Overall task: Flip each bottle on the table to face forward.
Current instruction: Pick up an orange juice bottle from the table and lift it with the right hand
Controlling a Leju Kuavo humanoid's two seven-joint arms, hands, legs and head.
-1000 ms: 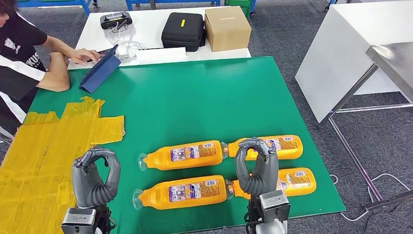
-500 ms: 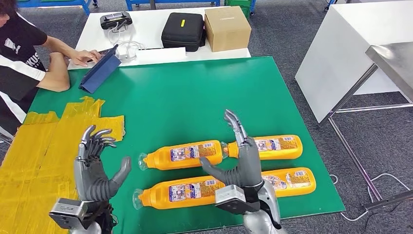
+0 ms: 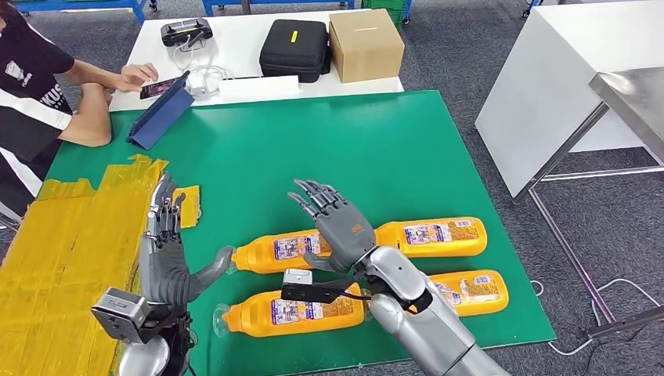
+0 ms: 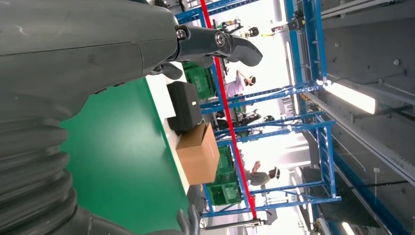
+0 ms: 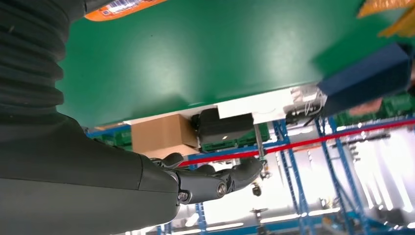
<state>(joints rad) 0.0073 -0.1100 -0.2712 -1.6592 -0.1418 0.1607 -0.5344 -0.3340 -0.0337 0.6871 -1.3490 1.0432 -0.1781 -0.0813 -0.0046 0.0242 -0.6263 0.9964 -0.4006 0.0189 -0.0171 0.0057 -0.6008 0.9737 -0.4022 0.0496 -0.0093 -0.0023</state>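
Note:
Four orange bottles lie on their sides on the green table [image 3: 313, 157], labels up. The far left bottle [image 3: 270, 251] and far right bottle [image 3: 438, 235] form one row. The near left bottle [image 3: 266, 312] and near right bottle [image 3: 474, 290] form the other. My right hand [image 3: 338, 225] hovers open, palm down and fingers spread, above the far left bottle. My left hand [image 3: 166, 254] stands open with fingers pointing up, its thumb close to the far left bottle's cap. An orange bottle edge [image 5: 122, 7] appears in the right wrist view beside my right hand [image 5: 98, 171].
Yellow tape [image 3: 70, 235] covers the table's left side. A blue tablet case [image 3: 160, 113] lies at the far left, where a person [image 3: 39, 102] leans. A black case [image 3: 294, 48] and cardboard box [image 3: 364, 43] sit on the white table behind.
My right hand swung left and turned palm down over the far left bottle. My left hand rose with its fingers straightened. The person lifted a hand off a phone on the white table.

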